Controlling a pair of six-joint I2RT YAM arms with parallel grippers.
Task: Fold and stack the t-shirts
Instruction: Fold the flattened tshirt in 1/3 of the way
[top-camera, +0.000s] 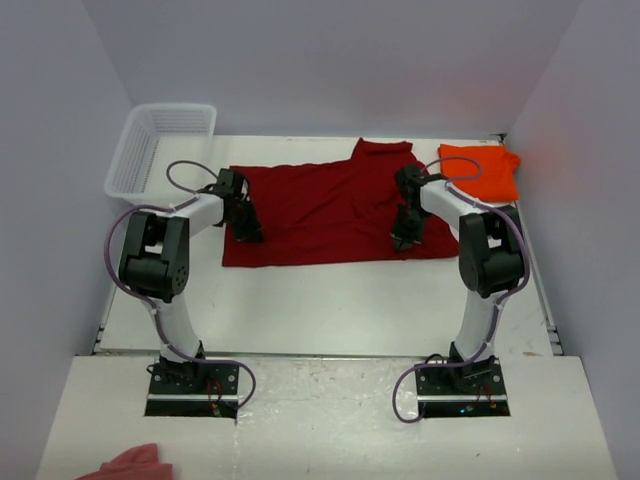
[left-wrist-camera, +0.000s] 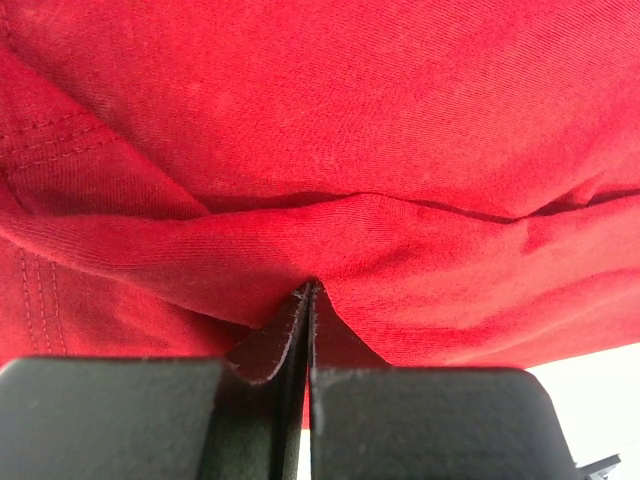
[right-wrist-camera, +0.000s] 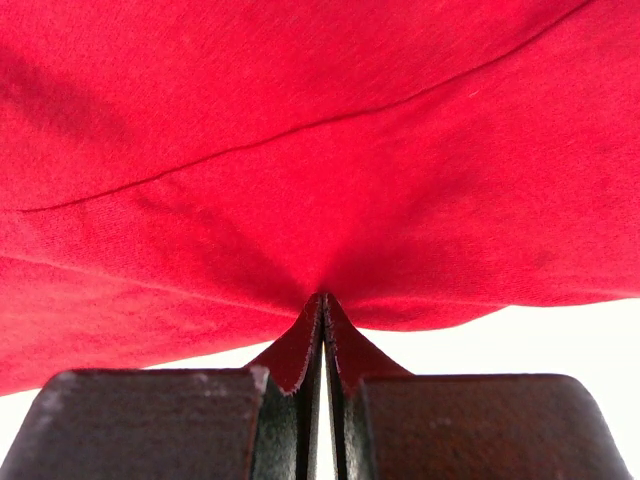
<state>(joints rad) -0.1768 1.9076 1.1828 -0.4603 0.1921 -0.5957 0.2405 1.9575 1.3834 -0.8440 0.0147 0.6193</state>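
Observation:
The dark crimson red t-shirt (top-camera: 330, 205) lies spread across the back of the table, folded over itself along its near edge. My left gripper (top-camera: 250, 232) is shut on the shirt's left side; in the left wrist view the cloth (left-wrist-camera: 330, 130) puckers into the pinched tips (left-wrist-camera: 310, 288). My right gripper (top-camera: 402, 240) is shut on the shirt's right lower part, where the red fabric (right-wrist-camera: 300, 130) gathers at the closed tips (right-wrist-camera: 323, 298). The orange t-shirt (top-camera: 483, 168) sits as a small folded rectangle at the back right, beside the right arm.
A white plastic basket (top-camera: 160, 145) stands at the back left corner. A pale pink cloth scrap (top-camera: 135, 463) lies at the near left edge, in front of the arm bases. White walls close in the table on three sides.

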